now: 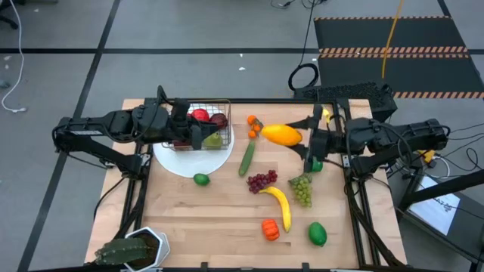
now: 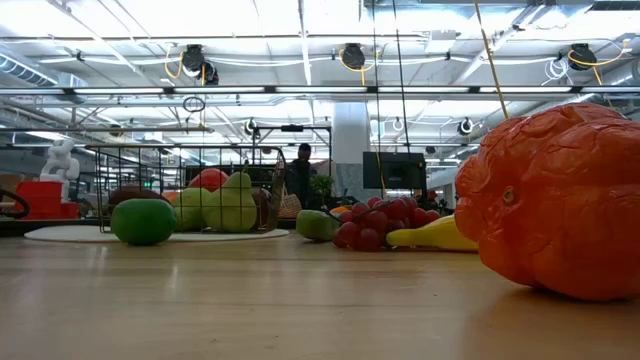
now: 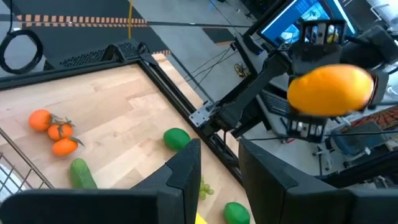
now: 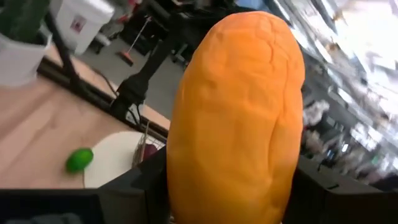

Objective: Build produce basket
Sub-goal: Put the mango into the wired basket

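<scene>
A: So, the right gripper (image 1: 302, 138) is clamped on the mango (image 1: 281, 134). In the right wrist view the fruit (image 4: 236, 118) fills the gap between the dark fingers (image 4: 134, 180), lifted clear of the table (image 1: 227, 227).

B: And the left gripper (image 1: 198, 134)?

A: It hangs over the basket (image 1: 206, 125), at about ten o'clock on the table. Its own wrist view shows the two fingers (image 3: 186, 171) a narrow gap apart with nothing between them, so slightly parted and empty.

B: Where does the basket stand?

A: On the white plate (image 1: 189, 160). Inside it, red apples (image 1: 200, 115) and a green pear (image 1: 212, 139) show; the arm hides part of the load, so I cannot count it.

B: What lies loose on the board?

A: One cucumber (image 1: 246, 157) near the centre, a small cluster of three orange fruits (image 1: 254, 125) at twelve o'clock, one lime (image 1: 201, 179) just off the plate's edge at about eight, one bunch of purple grapes (image 1: 261, 180), one bunch of green grapes (image 1: 302, 188), one banana (image 1: 279, 204), one orange pepper (image 1: 270, 229) at six, and one green fruit (image 1: 317, 233) at five. Another green one (image 1: 315, 165) sits partly under the right arm.

B: Anything else?

A: A potted plant (image 1: 128, 249) at the seven o'clock corner.

B: Any writing?

A: None I can read.
</scene>
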### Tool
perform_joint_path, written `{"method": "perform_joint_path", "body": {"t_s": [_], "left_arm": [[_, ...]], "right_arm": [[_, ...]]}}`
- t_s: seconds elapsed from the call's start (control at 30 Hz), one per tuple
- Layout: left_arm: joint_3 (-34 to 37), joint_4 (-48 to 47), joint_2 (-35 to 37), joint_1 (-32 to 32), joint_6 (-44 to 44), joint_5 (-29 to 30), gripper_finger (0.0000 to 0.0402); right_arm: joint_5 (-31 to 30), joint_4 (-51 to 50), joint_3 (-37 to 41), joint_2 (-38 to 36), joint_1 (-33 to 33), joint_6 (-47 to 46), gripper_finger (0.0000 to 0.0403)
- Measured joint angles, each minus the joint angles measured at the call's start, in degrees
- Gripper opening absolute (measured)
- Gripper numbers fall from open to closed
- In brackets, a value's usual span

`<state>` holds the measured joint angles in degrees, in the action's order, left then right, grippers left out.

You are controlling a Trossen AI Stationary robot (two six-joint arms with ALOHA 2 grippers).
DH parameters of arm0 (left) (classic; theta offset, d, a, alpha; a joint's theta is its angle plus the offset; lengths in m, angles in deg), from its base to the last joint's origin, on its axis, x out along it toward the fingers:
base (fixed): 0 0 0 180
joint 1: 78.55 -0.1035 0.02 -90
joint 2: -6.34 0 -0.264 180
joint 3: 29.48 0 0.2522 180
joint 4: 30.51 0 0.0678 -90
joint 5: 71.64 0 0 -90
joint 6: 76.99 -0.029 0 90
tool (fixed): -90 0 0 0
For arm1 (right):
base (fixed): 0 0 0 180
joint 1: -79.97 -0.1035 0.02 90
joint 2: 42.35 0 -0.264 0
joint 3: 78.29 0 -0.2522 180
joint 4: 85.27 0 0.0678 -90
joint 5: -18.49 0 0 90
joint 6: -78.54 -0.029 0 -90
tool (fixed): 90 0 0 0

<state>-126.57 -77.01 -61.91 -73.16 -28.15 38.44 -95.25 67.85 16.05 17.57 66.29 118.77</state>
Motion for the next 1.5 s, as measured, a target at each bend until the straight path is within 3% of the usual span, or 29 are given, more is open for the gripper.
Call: {"method": "perform_joint_path", "body": {"t_s": [0.2,0.37,0.83,1.1,1.27,1.5], "left_arm": [[0.00,-0.03,0.00,0.39,0.64,-0.01,0.0108],[0.00,-0.02,0.00,0.66,2.73,0.01,0.0108],[0.00,7.18,-3.62,2.89,-2.35,1.02,0.0108],[0.03,16.45,-7.18,4.50,-7.87,0.99,0.0111],[0.02,20.31,-9.05,5.44,-8.74,0.93,0.0151],[0.00,22.96,-9.79,5.75,-10.88,-0.28,0.0265]], "right_arm": [[-0.26,0.03,2.16,0.00,-2.77,7.55,0.0208],[-0.46,0.03,3.88,0.00,-4.48,5.14,0.0208],[-0.15,2.01,4.68,-0.28,-8.67,-37.52,0.0208],[0.04,2.14,4.68,-0.26,-9.43,-55.32,0.0208],[-0.02,2.17,4.68,-0.26,-9.29,-57.93,0.0208],[-1.92,5.72,4.68,-0.24,-9.10,-59.20,0.0208]]}}
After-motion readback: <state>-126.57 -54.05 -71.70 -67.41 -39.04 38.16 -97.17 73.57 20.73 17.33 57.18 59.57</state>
